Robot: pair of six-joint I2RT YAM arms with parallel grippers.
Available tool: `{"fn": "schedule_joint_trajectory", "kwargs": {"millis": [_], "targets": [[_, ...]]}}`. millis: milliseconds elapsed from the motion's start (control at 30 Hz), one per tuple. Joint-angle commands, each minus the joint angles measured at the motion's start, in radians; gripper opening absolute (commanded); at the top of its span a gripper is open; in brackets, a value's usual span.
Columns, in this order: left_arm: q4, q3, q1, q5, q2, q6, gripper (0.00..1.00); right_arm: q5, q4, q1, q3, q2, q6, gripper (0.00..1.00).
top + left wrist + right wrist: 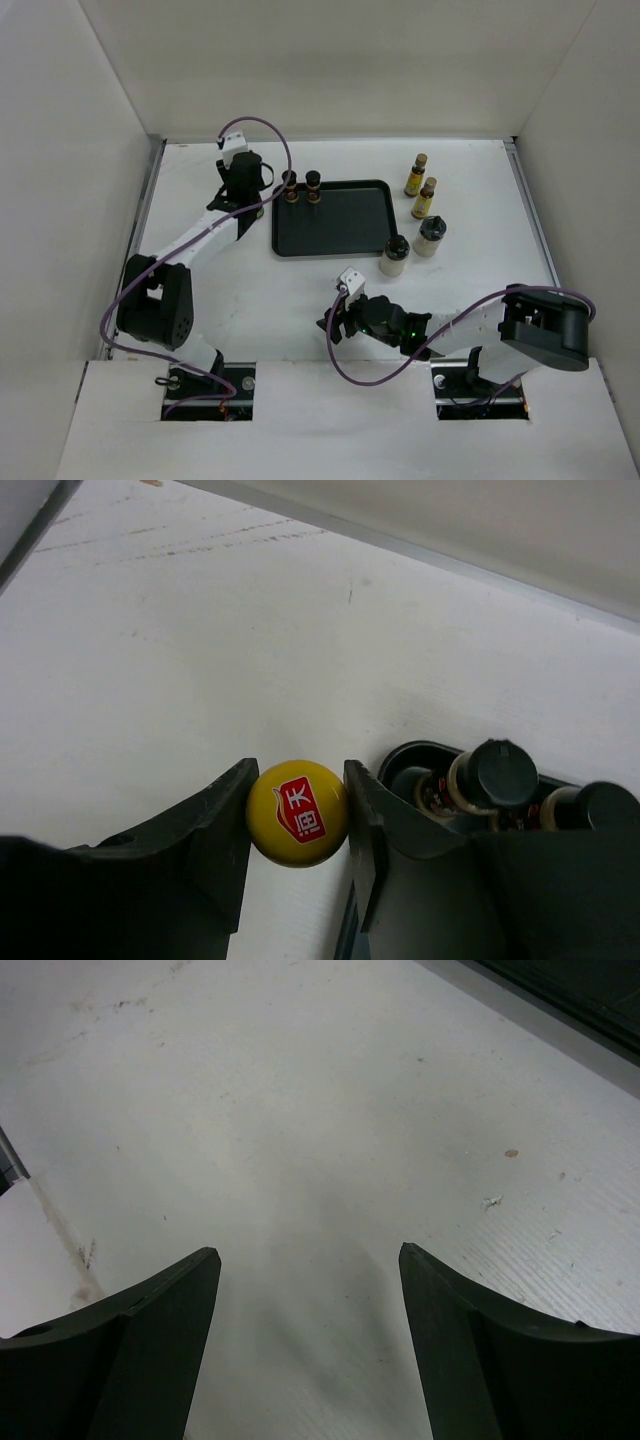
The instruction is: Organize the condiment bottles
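Note:
My left gripper (252, 195) (299, 772) is shut on the yellow cap (297, 813) of the red bottle, just left of the black tray's (340, 228) far left corner. The bottle's body is hidden under the gripper. Two dark brown black-capped bottles (290, 186) (313, 185) stand in that tray corner; they also show in the left wrist view (495, 776) (600, 806). Two slim yellow-labelled bottles (416, 175) (425, 198) and two pale jars (394, 255) (431, 236) stand on the table right of the tray. My right gripper (334, 322) (310, 1255) is open and empty over bare table.
White walls enclose the table on three sides. The tray's rim (400, 755) lies right beside my left gripper's right finger. The nearer pale jar stands just off the tray's near right corner.

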Motion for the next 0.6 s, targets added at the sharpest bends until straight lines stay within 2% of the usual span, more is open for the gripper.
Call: {"fn": "schedule_joint_trajectory", "kwargs": {"millis": [0, 133, 300, 567], "targets": [[0.069, 0.008, -0.047, -0.094, -0.204, 0.074, 0.17, -0.014, 0.049, -0.005, 0.023, -0.006, 0.004, 0.79], [0.06, -0.008, -0.129, -0.084, -0.288, 0.089, 0.17, -0.014, 0.052, -0.007, 0.023, -0.005, 0.004, 0.79], [0.058, -0.026, -0.241, -0.065, -0.285, 0.065, 0.17, -0.007, 0.052, -0.011, 0.018, -0.012, 0.006, 0.79], [0.118, -0.06, -0.286, -0.048, -0.196, 0.023, 0.18, -0.002, 0.054, -0.022, 0.012, -0.02, 0.012, 0.79]]}}
